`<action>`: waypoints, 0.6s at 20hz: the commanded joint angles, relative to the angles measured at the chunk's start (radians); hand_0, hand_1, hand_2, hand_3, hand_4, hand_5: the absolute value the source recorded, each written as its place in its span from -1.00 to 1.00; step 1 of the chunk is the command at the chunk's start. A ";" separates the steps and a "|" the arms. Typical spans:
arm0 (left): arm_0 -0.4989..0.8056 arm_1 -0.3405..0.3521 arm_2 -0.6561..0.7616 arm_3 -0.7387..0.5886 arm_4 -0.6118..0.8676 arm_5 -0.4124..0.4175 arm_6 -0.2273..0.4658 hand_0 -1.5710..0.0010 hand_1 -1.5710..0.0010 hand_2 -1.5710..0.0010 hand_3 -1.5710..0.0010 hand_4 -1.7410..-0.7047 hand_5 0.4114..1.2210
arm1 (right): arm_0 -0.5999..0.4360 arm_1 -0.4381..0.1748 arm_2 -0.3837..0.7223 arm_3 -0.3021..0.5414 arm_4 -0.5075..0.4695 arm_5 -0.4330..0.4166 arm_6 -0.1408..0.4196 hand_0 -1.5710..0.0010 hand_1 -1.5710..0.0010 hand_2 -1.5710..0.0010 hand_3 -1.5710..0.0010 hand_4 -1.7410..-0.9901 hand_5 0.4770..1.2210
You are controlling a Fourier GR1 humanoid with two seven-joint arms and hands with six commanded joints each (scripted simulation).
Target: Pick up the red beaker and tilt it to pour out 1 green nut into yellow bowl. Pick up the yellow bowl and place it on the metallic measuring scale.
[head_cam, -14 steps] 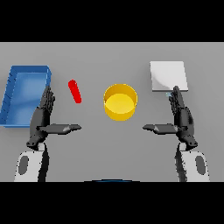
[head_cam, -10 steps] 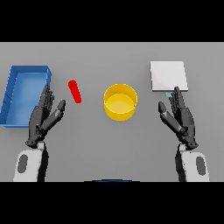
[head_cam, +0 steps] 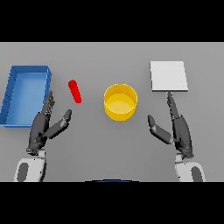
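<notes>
A red beaker [head_cam: 75, 91] stands upright on the grey table, between the blue tray and the yellow bowl [head_cam: 120, 102]. The bowl stands upright in the middle. At the back right lies the metallic scale [head_cam: 169, 76], a flat light-grey square. My left hand [head_cam: 43, 127] is open, below and left of the beaker, not touching it. My right hand [head_cam: 179, 127] is open too, right of the bowl and just below the scale's front edge, with its fingers pointing up toward the scale.
A blue tray [head_cam: 14, 83] with raised walls stands at the far left, right beside my left hand's fingertips.
Both thumbs, which pointed inward, have swung partway up. The left hand has leaned a little to the right. The beaker, bowl and scale have not moved.
</notes>
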 commanded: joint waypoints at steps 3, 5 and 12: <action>-0.064 -0.007 -0.004 0.057 -0.029 0.018 0.005 1.00 1.00 1.00 1.00 0.25 -0.49 | 0.007 0.000 -0.001 -0.004 -0.002 0.000 0.003 1.00 1.00 1.00 1.00 0.63 -0.53; -0.108 -0.009 0.008 0.130 -0.031 0.020 -0.028 1.00 1.00 1.00 1.00 0.21 -0.47 | 0.006 -0.007 -0.008 -0.012 -0.010 0.005 0.003 1.00 1.00 1.00 1.00 0.59 -0.54; -0.288 -0.015 0.064 0.376 -0.040 0.056 -0.100 1.00 1.00 1.00 1.00 0.14 -0.46 | -0.003 0.001 -0.017 -0.007 -0.043 0.018 -0.008 1.00 1.00 1.00 1.00 0.38 -0.49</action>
